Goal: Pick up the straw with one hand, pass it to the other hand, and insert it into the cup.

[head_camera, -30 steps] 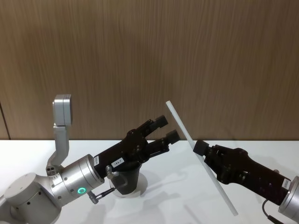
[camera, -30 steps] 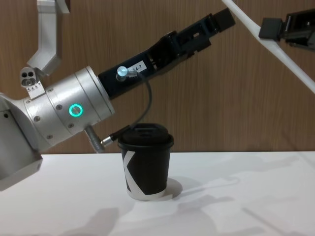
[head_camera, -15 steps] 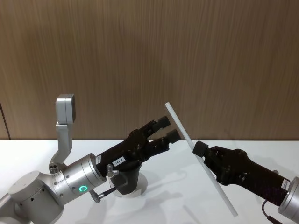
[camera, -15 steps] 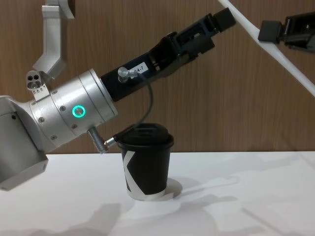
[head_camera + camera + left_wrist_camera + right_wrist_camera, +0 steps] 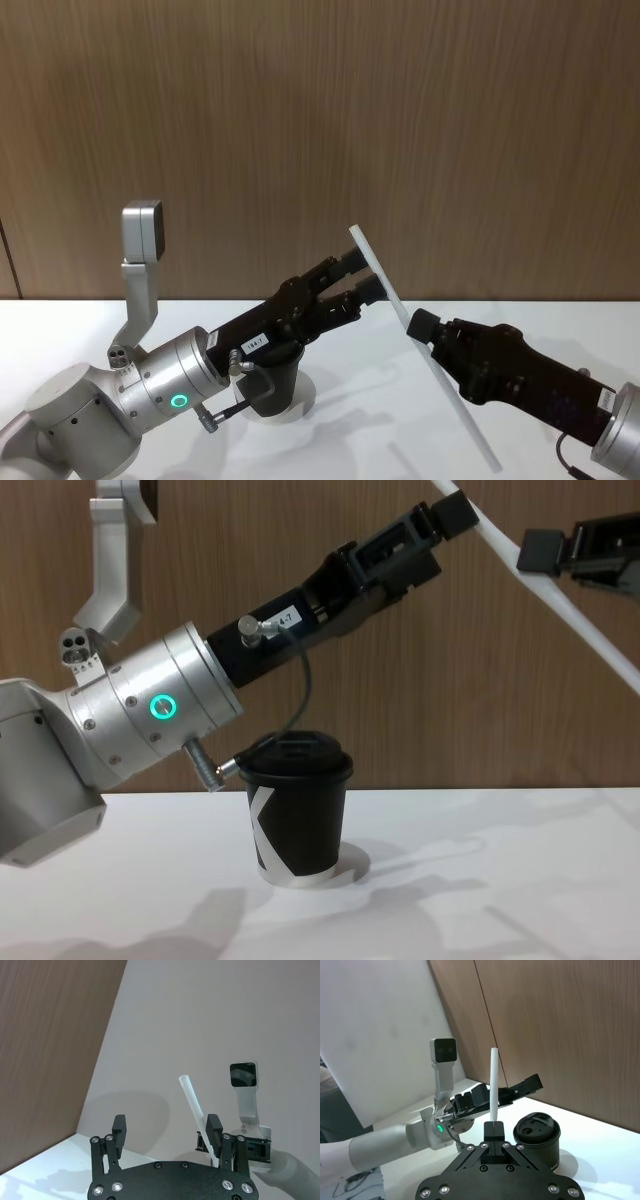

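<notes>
The right gripper (image 5: 420,325), fingers clamped on the straw (image 5: 392,295) at mid-length, holds it tilted aloft beside the cup (image 5: 297,810) so the left gripper's (image 5: 358,276) spread fingers can take its upper end.

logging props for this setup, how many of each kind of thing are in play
long thin white straw: 1
black paper cup with black plastic lid: 1
black robot hands: 2, left hand and right hand
total: 4
</notes>
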